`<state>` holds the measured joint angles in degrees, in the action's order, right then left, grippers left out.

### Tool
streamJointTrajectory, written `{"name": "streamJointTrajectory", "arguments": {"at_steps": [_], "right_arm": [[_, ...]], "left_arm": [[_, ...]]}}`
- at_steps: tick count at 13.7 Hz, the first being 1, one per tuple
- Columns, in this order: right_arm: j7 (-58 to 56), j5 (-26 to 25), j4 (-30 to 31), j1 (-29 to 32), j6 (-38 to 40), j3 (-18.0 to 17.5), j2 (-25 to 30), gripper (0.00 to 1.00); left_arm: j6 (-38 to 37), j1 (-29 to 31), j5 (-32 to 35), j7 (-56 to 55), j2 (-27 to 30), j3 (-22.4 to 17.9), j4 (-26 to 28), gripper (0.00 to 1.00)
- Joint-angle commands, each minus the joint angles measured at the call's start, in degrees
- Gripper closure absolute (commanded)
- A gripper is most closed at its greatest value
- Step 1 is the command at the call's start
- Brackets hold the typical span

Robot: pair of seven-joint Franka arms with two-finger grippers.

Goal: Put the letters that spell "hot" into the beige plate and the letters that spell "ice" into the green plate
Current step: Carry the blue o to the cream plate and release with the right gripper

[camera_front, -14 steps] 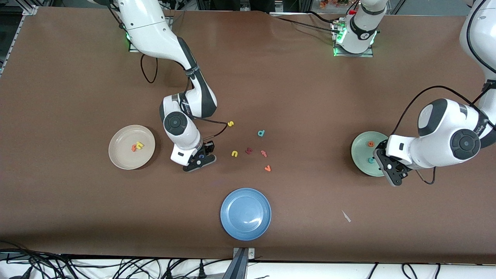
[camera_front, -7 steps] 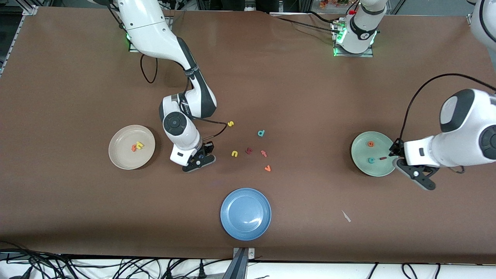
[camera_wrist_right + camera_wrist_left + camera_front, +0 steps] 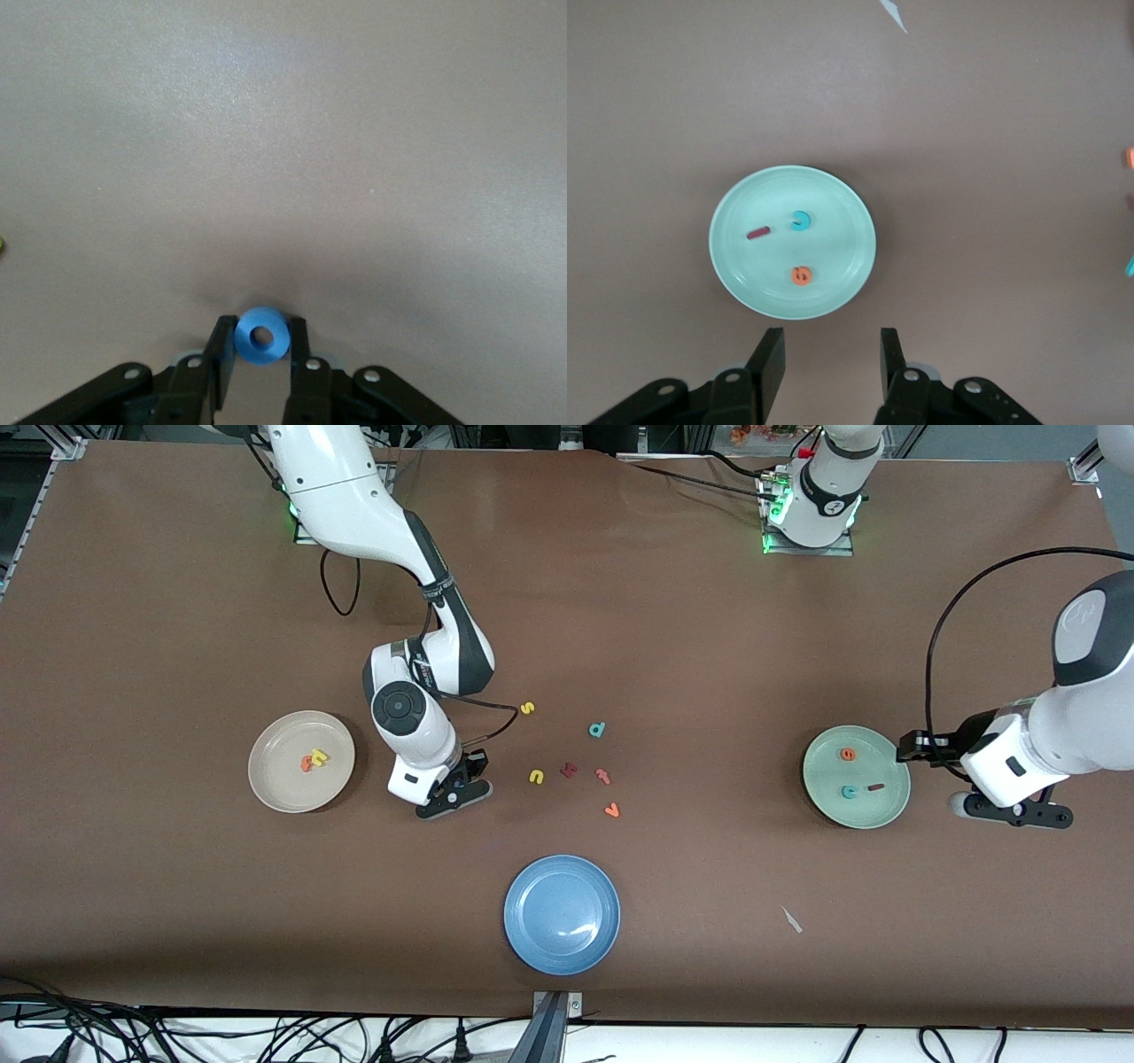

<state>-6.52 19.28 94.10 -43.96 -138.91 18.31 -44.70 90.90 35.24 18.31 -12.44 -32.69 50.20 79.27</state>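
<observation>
The beige plate point(image 3: 266, 779) holds a yellow "h" point(image 3: 319, 756) and an orange "t" point(image 3: 306, 763). Beside it, toward the table's middle, my right gripper point(image 3: 456, 793) is down at the table. Its fingers press both sides of the blue ring "o" point(image 3: 261, 336), so it is shut on it. The green plate point(image 3: 877, 810) carries the orange "e" point(image 3: 848, 754), teal "c" point(image 3: 849, 791) and dark red "i" point(image 3: 876, 786). My left gripper point(image 3: 1014, 813) hangs open and empty beside that plate, toward the left arm's end of the table. The left wrist view shows the green plate point(image 3: 833, 266) ahead of the jaws.
Loose letters lie mid-table: yellow "s" point(image 3: 527, 708), teal "d" point(image 3: 598, 730), yellow "u" point(image 3: 536, 777), a dark red letter point(image 3: 569, 769), a pinkish hooked letter point(image 3: 603, 776), an orange "v" point(image 3: 611, 810). An empty blue plate point(image 3: 562, 914) sits nearer the camera, and a white scrap point(image 3: 791, 919) lies beside it.
My left gripper has drawn away from over the green plate toward its end of the table, leaving the dark red "i" in the plate. My right gripper's fingers have closed in on the blue "o".
</observation>
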Motion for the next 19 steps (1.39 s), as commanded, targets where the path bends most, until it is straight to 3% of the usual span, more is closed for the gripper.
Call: {"name": "streamJointTrajectory", "arguments": {"at_steps": [1,3,5,7,8,10,13,15,16,19], "right_arm": [[-0.86,1.11,-1.29,0.19,0.39,-0.38,-1.18,0.73],[-0.86,1.11,-1.29,0.19,0.39,-0.38,-1.18,0.74],[-1.04,1.03,-1.72,0.19,1.61,-0.3,-0.92,0.76],[-2.08,0.41,-3.12,0.98,5.38,-0.03,-0.57,0.76],[-4.44,0.5,-3.57,1.16,7.49,0.49,-0.31,0.76],[-10.32,0.5,-3.66,1.42,11.27,3.73,0.39,0.77],[-19.03,0.94,-2.79,1.51,16.73,9.35,1.45,0.78],[-24.47,1.11,-0.51,1.6,18.75,13.05,3.55,0.78],[-26.85,1.2,0.72,1.68,19.37,14.72,4.78,0.78],[-32.22,1.29,5.64,1.77,19.38,18.76,7.86,0.79]], "left_arm": [[-2.66,-2.18,-1.43,-8.81,0.87,0.07,-0.95,0.45],[-2.83,-2.63,-0.91,-10.67,1.4,1.04,-0.87,0.32],[-2.84,-2.54,-1.35,-9.9,2.89,1.13,-0.95,0.0],[-2.05,-3.32,-2.22,-9.71,6.21,0.08,-0.34,0.0],[-2.04,-7.42,-2.4,-9.45,7.28,-3.14,-0.51,0.0],[-1.52,-17.78,-6.42,-6.57,11.75,-15.42,-0.08,0.0],[-0.56,-26.42,-18.89,0.89,15.01,-30.02,0.27,0.0],[0.67,-32.92,-20.86,7.66,18.26,-39.61,2.98,0.0],[3.03,-34.17,-20.77,8.56,20.71,-41.65,6.48,0.0],[9.64,-34.36,-19.55,10.84,30.55,-42.2,19.56,0.0]]}}
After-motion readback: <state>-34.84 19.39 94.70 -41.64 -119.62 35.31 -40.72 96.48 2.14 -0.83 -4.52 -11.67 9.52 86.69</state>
